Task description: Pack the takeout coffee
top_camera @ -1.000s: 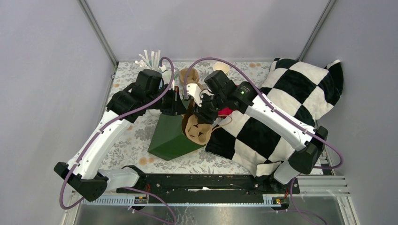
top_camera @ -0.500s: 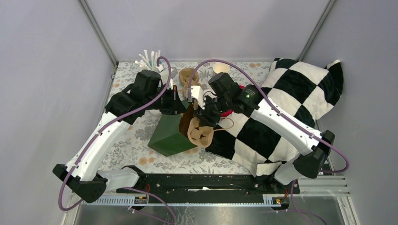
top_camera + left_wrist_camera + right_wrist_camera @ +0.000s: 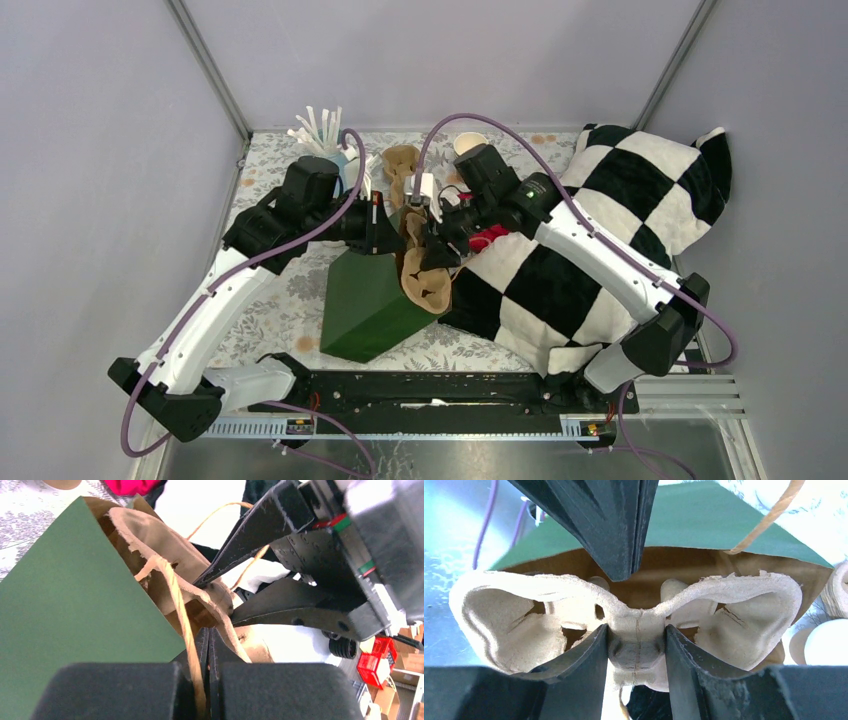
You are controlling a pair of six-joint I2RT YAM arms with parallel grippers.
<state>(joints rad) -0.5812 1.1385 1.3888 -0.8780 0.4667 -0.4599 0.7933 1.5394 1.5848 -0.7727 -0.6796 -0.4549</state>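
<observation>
Since a second ago my right arm has turned the moulded brown pulp cup carrier [image 3: 636, 617] a little in the mouth of the green paper bag [image 3: 365, 305], which has swung slightly on the table. The takeout coffee, a small brown paper cup with a white lid, seems to stand at the far edge [image 3: 468, 144], well apart from the bag and not yet packed. My right gripper [image 3: 635, 640] pinches the carrier's middle ridge. My left gripper [image 3: 207, 640], pressed together, nips the bag's rim beside its twine handle [image 3: 180, 605]. I judge it early: the carrier is partly in, the coffee still unfetched.
</observation>
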